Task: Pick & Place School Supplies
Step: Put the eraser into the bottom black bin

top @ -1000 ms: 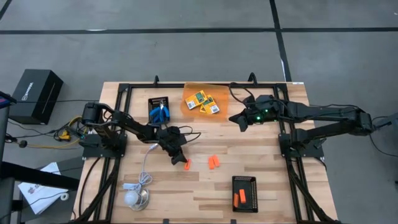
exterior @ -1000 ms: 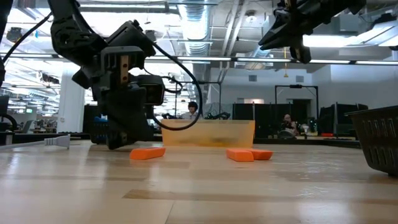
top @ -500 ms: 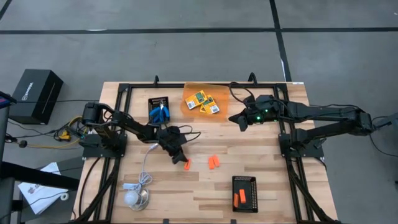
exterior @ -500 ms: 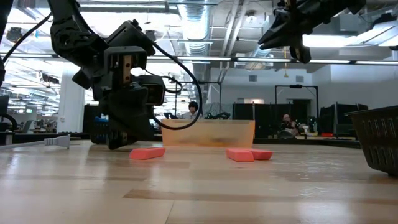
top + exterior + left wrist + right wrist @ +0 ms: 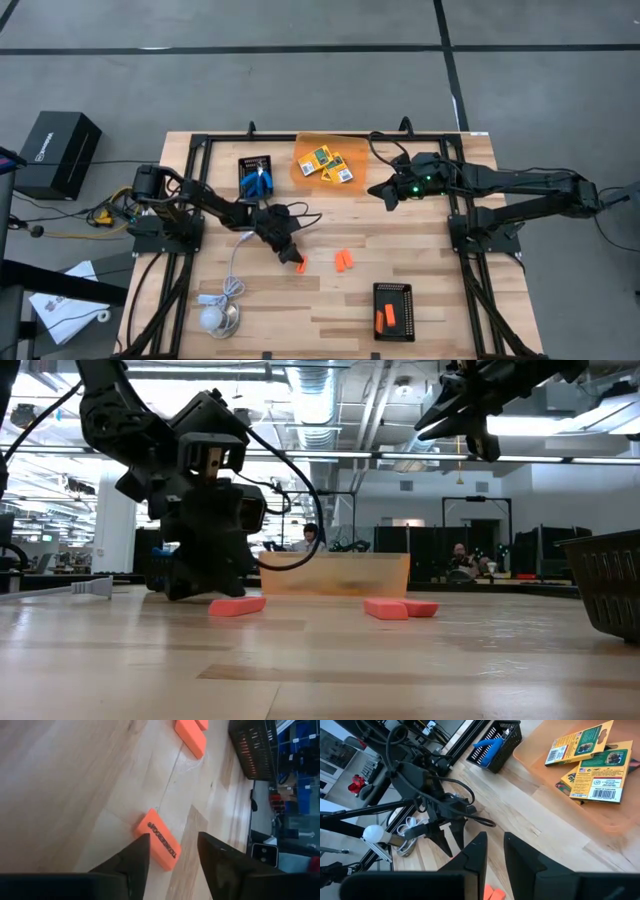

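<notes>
Your left gripper (image 5: 170, 851) is opening over the orange stick (image 5: 157, 839) mid-table, fingers spread astride it; closing should secure the pick.

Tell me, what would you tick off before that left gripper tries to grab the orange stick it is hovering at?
1. Left gripper open: ok, the fingers stand apart.
2. Orange stick between the fingers: ok in the left wrist view, one end shows in the gap.
3. Stick lying flat on the table: ok.
4. Other two orange sticks out of the way: ok, they lie apart from it.
5. Right gripper clear of the move: ok, it hangs beside the orange tray.
6. Fingers low enough to close on the stick: ok, they are down by the table top.
</notes>
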`<state>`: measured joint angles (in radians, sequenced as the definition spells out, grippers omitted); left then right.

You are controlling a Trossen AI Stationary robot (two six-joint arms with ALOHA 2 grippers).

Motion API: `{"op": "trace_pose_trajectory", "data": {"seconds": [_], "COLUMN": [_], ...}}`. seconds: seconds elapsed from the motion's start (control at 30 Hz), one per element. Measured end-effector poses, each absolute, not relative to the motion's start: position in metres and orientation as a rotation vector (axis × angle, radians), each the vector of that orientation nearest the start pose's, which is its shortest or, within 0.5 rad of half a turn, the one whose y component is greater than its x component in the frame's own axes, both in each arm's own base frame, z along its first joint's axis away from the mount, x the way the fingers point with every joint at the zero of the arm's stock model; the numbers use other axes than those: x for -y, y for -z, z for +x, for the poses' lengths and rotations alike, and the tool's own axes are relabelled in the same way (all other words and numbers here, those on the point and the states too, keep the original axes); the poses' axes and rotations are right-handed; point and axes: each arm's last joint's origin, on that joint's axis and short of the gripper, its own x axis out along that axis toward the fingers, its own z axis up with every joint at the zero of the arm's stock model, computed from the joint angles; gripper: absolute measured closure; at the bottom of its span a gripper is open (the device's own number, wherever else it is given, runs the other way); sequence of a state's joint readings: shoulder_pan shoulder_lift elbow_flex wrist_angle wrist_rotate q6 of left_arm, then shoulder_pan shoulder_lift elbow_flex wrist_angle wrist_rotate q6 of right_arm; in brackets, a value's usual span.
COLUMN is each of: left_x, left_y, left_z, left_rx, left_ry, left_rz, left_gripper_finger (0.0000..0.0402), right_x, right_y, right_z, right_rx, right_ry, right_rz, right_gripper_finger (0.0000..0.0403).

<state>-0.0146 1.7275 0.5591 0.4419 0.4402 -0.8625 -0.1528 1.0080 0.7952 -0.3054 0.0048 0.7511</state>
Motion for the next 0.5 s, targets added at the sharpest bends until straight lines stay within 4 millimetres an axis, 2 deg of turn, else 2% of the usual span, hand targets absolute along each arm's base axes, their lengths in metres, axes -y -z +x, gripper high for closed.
{"op": "trace_pose_trajectory", "data": {"seconds": [0.1,0.37,0.5], "left_x": [0.0197,0.0179,0.0179], "left_y": [-0.1003,-0.1026,-0.1029], "left_z": [0.2825,0.2851,0.2852], "left_rx": [-0.867,-0.833,-0.832], "left_ry": [0.104,0.105,0.105], "left_rz": [-0.980,-1.042,-1.049], "left_gripper_finger": [0.0242,0.0289,0.0295], "right_x": [0.0331,0.0341,0.0345], "right_y": [-0.2857,-0.2857,-0.2856], "right_z": [0.2127,0.2125,0.2124], "right_rx": [-0.436,-0.435,-0.436], "right_ry": [0.343,0.347,0.348], "right_rz": [0.770,0.769,0.764], "right_gripper_finger": [0.0346,0.0346,0.0346]}}
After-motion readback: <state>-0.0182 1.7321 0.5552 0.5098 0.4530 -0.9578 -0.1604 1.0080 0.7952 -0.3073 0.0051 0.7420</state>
